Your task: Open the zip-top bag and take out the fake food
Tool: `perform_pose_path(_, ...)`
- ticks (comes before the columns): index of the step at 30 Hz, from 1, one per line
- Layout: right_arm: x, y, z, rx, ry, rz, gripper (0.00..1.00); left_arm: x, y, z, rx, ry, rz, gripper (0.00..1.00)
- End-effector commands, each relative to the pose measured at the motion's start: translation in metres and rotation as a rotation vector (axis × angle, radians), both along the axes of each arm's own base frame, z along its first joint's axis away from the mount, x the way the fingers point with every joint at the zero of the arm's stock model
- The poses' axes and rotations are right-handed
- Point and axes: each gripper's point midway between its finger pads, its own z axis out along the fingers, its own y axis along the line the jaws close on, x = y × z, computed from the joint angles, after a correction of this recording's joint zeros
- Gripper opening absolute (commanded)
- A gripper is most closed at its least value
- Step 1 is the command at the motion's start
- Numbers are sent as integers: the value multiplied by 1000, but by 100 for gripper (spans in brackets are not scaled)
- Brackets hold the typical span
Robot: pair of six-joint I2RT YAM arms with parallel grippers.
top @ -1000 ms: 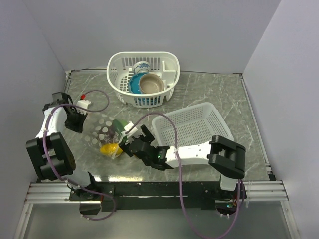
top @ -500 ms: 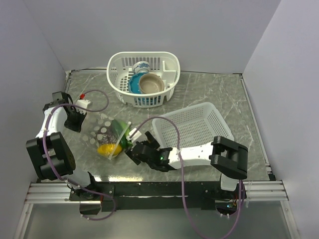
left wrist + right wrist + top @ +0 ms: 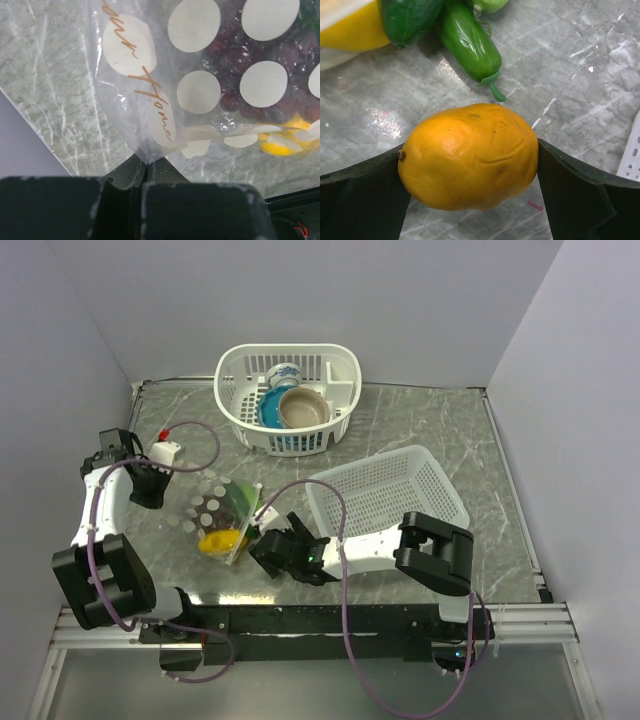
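Left gripper (image 3: 145, 169) is closed on a corner of the limp, likely slippery bag (image 3: 213, 512) at table (image 3: 420, 430) left; right gripper (image 3: 268, 540) clamps the seemingly light, rigid orange fruit (image 3: 469, 156) across its middle, beside the bag.

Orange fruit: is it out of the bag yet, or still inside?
Out. The right gripper holds the orange fruit over the table, with no plastic around it.

Left end effector (image 3: 145, 171) pinches zip-top bag (image 3: 145, 100) corner; grapes (image 3: 231, 54), yellow fruit (image 3: 280, 145) inside.
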Motion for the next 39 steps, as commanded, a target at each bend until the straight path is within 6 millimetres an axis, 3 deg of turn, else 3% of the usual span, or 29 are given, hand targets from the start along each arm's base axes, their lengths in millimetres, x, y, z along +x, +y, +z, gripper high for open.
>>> perform_pose_path(1,-2,13,16,87,6,-6,86,-8,-10,-2,-31,-5,-26,1)
perform_pose_path(2,-2,15,21,103,-1,0,81,-8,-10,-3,-29,-6,-25,1)
perform_pose_path(3,0,13,30,122,-17,-5,69,-11,-10,-7,-33,3,-22,1)
perform_pose_path(5,2,12,48,154,-49,-1,59,-12,-10,-12,-33,11,-18,1)
perform_pose_path(6,4,9,69,189,-80,-9,50,-13,-11,-15,-36,13,-17,1)
perform_pose_path(8,7,2,93,213,-118,-12,37,-14,-10,-18,-32,15,-12,1)
perform_pose_path(9,9,-4,118,255,-148,-25,20,-14,-9,-19,-26,11,-9,1)
perform_pose_path(11,15,-19,141,266,-200,-63,9,-14,-8,-20,-22,11,-1,1)
perform_pose_path(12,20,-30,163,311,-216,-90,0,-15,-8,-22,-19,14,3,1)
perform_pose_path(15,34,-79,186,384,-229,-335,0,-15,-5,-29,-9,22,13,1)
perform_pose_path(16,46,-97,187,425,-207,-429,0,-15,-4,-31,-6,24,19,1)
perform_pose_path(18,52,-131,177,418,-162,-495,0,-15,-4,-36,-4,25,23,1)
perform_pose_path(19,67,-156,171,425,-159,-586,1,-15,-3,-37,-2,24,29,1)
perform_pose_path(20,70,-172,161,403,-145,-623,11,-14,-3,-39,-2,22,29,1)
perform_pose_path(21,71,-191,145,375,-129,-669,42,-14,-2,-41,3,23,34,1)
perform_pose_path(23,81,-227,125,342,-98,-799,51,-14,-1,-45,7,29,36,1)
perform_pose_path(24,80,-235,111,314,-75,-822,87,-14,-1,-46,9,31,35,1)
perform_pose_path(25,82,-241,106,290,-74,-834,100,-14,-1,-47,10,33,37,1)
perform_pose_path(29,86,-252,94,179,-86,-890,100,-13,0,-49,11,37,38,1)
perform_pose_path(35,102,-242,123,173,-132,-868,100,-15,-1,-46,6,42,27,1)
perform_pose_path(39,98,-201,150,196,-174,-701,100,-14,-2,-41,7,28,22,1)
